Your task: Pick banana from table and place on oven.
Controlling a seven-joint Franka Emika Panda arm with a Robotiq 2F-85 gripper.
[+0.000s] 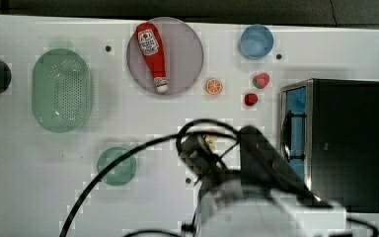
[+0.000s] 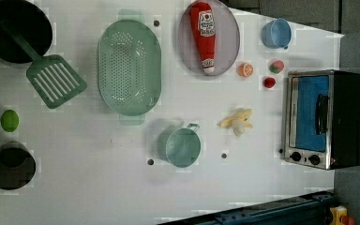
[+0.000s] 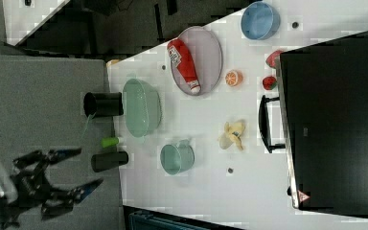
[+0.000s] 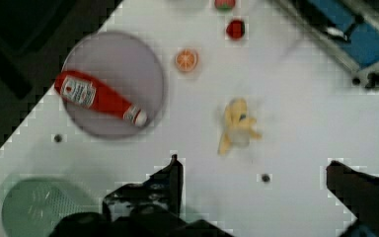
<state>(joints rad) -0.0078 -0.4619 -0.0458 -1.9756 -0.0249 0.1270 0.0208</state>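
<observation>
While gripper (image 4: 254,173) gapes, banana (image 4: 236,126) apart

The banana (image 2: 236,122), small and pale yellow with splayed peel flaps, lay flat on the white table (image 2: 98,187), near the oven (image 2: 326,119) but apart from its blue glass door. The oven's black top was bare.

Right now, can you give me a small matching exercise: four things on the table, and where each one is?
Things:
1. ketchup bottle
2. banana
3. spatula
4. lime

Places:
A. bare table, between green cup and oven
B. on the grey plate
C. between two black containers
D. handle in the black pan

Pairs: 1-B, 2-A, 3-D, 4-C
</observation>
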